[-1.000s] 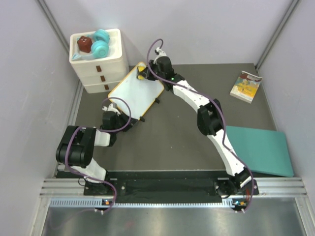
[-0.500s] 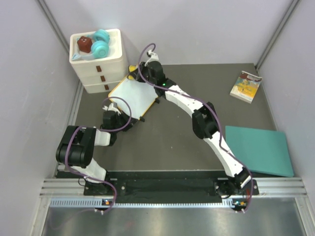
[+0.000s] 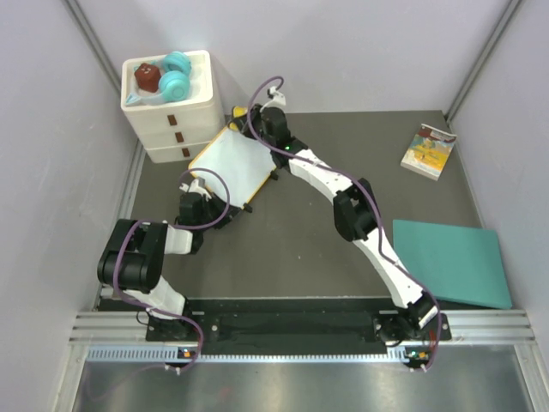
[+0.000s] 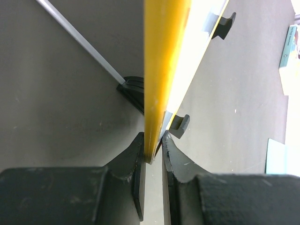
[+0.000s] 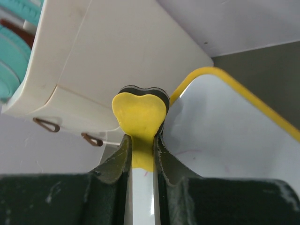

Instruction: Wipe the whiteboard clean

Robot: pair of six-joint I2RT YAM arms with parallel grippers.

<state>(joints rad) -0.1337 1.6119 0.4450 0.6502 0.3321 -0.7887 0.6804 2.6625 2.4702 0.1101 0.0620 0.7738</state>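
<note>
Right wrist view: right gripper (image 5: 140, 140) pinches yellow heart-shaped eraser (image 5: 139, 110) at corner of orange-framed white whiteboard (image 5: 220, 126); left gripper (image 4: 152, 150) clamps its frame edge.

Seen from above, my left arm (image 3: 129, 257) is mostly chunky black housings with short white shells, my right arm (image 3: 393, 262) long white shells between black joints. Purple cables (image 3: 206, 183) loop along both. My jaws are matt black, faintly scuffed plastic.

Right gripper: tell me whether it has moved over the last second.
Yes. In the top view the right gripper, jaws shut on the yellow eraser, has slid left along the far edge of the whiteboard, closer to the white drawer box.
</note>
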